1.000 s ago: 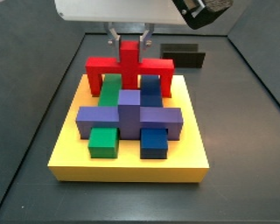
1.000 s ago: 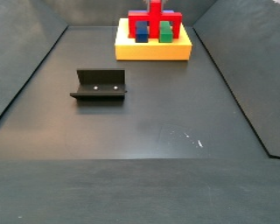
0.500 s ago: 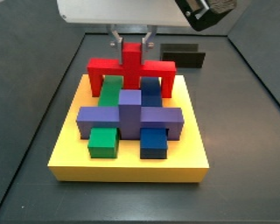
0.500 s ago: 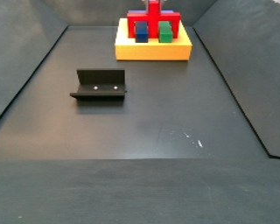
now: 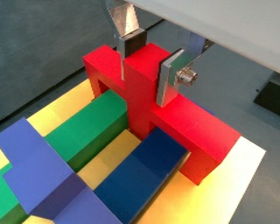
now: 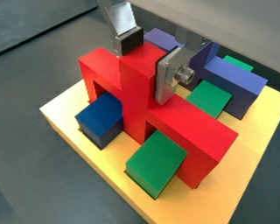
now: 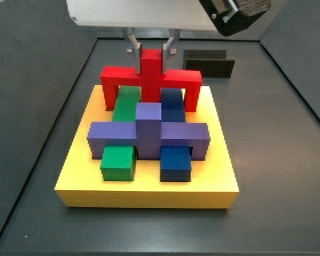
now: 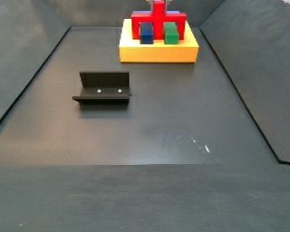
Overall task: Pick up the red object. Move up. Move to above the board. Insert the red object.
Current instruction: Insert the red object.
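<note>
Side views, left to right: the dark L-shaped fixture stands alone on the dark table, well apart from the big flat square yellow board at the far end. In a side view the fixture sits just behind the board.

On the board: a green block and a blue block stand in the near slots, and a purple cross-shaped block sits in the middle. The bright red arch-shaped object is at the back edge of the board, both legs down on either side of the green and blue pieces beneath it, stub pointing up.

The gripper is directly above the red object. In both wrist views its flat silver fingers sit either side of the upright stub, dark pads against the red faces, so it is clamped on the stub of the red object. In a wrist view the arch legs straddle a blue piece and a green piece; whether the legs are fully seated cannot be told.

Compared with the frames half a second and a second ago, the red object and gripper have shifted slightly sideways; the board and fixture look in the same places.
</note>
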### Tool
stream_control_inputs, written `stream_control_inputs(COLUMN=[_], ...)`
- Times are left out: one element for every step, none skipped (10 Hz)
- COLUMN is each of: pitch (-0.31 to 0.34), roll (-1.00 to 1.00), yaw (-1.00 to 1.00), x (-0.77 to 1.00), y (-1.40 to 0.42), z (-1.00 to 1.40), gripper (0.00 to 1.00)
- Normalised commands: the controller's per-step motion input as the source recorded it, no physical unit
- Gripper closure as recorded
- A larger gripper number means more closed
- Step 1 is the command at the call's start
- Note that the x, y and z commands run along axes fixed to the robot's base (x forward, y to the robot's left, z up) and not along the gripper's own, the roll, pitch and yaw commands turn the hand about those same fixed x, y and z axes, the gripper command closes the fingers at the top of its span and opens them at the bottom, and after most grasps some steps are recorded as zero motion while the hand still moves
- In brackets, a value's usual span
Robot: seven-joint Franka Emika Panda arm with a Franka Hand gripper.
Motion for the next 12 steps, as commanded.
stream_control_inputs(pitch=[0.0,0.004,0.006,0.0,-0.036,-0.011,-0.01,-0.009,0.054,0.167,0.051,0.0], roll=[0.0,0.02,0.01,0.0,-0.05,-0.02,-0.02,0.0,0.04,0.03,0.0,-0.02], yaw=[-0.42,-0.37,-0.31,-0.29,-0.16,-0.15,-0.16,-0.23,-0.27,-0.41,-0.27,-0.02], x=[0.3,0.17,0.1,0.04,0.0,0.0,0.0,-0.05,0.09,0.29,0.07,-0.01], y=[0.0,0.0,0.0,0.01,0.07,0.03,0.07,0.15,0.05,0.0,0.0,0.0], z=[-0.34,-0.3,-0.29,-0.39,-0.42,-0.35,-0.34,-0.31,-0.06,-0.03,-0.12,-0.19], gripper=[1.0,1.0,1.0,1.0,1.0,1.0,1.0,1.0,1.0,1.0,1.0,1.0])
